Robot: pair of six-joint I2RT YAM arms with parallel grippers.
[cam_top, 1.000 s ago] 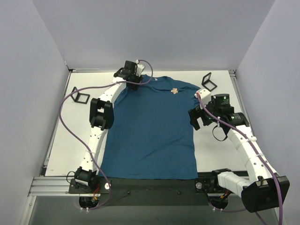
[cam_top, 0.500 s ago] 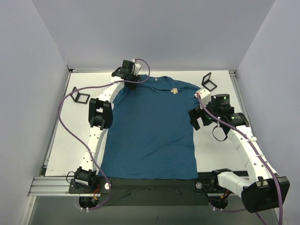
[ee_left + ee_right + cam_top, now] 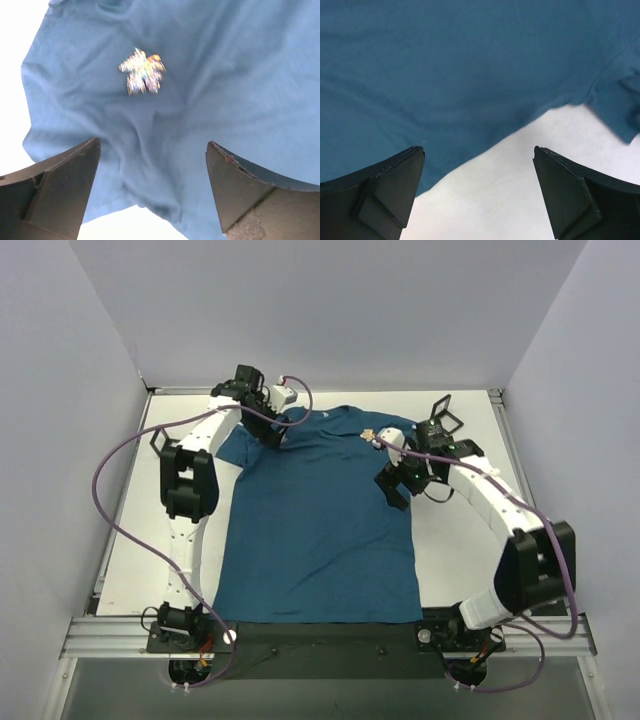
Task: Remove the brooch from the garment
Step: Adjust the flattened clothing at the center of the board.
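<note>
Gold brooch (image 3: 142, 71) is pinned on upper chest of shirt (image 3: 320, 530), near collar, cloth wrinkled around it. Short of it hovers the left gripper (image 3: 152, 145), jaws wide apart, nothing btwn them. Further out, the right gripper (image 3: 479, 149) is also spread & empty, over shirt edge & table (image 3: 520, 190). Best approach, imo: centre left jaws on brooch only, no fabric; right pins cloth nearby so shirt doesn't lift.
</note>
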